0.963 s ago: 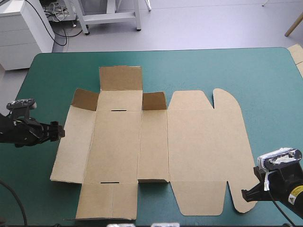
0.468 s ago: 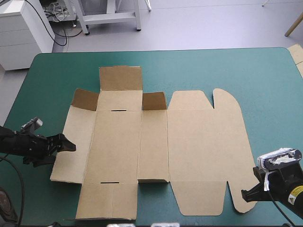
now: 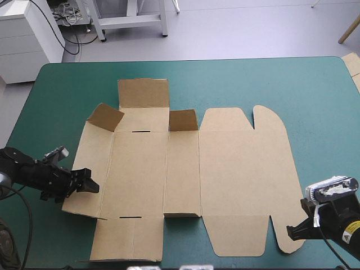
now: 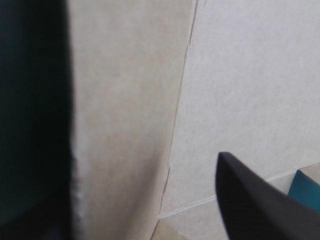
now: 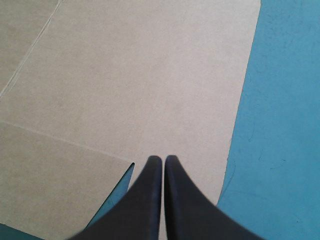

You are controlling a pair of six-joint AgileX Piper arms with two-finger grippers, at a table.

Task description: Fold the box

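The brown box (image 3: 185, 169) lies as a cut sheet in the middle of the teal-green cover, its small far flaps (image 3: 183, 120) tilted up. My left gripper (image 3: 90, 185) is at the sheet's left wall panel (image 3: 90, 163), near its near end, and it is open. In the left wrist view the panel (image 4: 125, 125) stands between the gripper's (image 4: 145, 160) spread black fingers (image 4: 250, 200), its edge raised off the cover. My right gripper (image 3: 291, 230) is shut and holds nothing. Its tips (image 5: 163, 159) rest over the near right corner of the lid panel (image 5: 130, 75).
A strip of more brown board (image 3: 353, 64) shows at the table's far right edge. Bare teal-green cover (image 3: 315, 95) runs along the far side and to the right of the box. The near flaps (image 3: 126, 239) reach close to the table's near edge.
My left gripper has moved toward the near side and right, onto the left wall panel. That panel's outer edge and its far corner flap have risen. The right arm has not moved.
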